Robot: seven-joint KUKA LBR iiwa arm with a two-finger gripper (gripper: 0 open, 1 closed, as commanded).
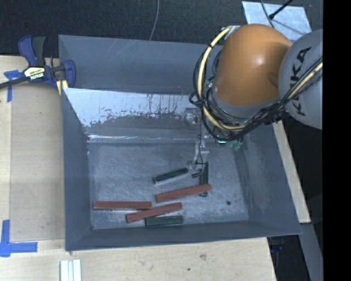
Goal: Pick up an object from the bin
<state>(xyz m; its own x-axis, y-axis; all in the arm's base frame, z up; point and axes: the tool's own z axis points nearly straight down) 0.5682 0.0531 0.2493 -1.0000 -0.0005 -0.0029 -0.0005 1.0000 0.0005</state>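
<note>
- Beyond the far rim I see a dark background. My work area is the grey metal bin, whose sloped walls run down to a flat floor.
- The far wall carries a band of dark scratches.
- Furthest left on the floor lies a reddish-brown stick, flat and nearly level across my view.
- Just right of it a second brown stick lies slightly tilted, its left end close under the first one's right end. A short dark green stick lies along its lower side, near the front wall.
- Above those, a third brown stick slants up to the right, and its right end sits just below the tool.
- A slim dark green stick lies at the middle of the floor, also slanting up to the right. Right of it, nearest the tool, another dark green stick points nearly straight up my view. Its far end reaches the gripper.
- The gripper is down near the floor at that far end, between the slim green stick and the third brown stick's tip. I cannot tell how wide it stands or whether it touches either stick.
- Right of it the floor shows a small dark speck.
- Above the gripper, the orange cover, with black and yellow cables looped about it, hides the bin's far right corner from me.
- On the grey arm link at the right I can read the black letters "KA".
</note>
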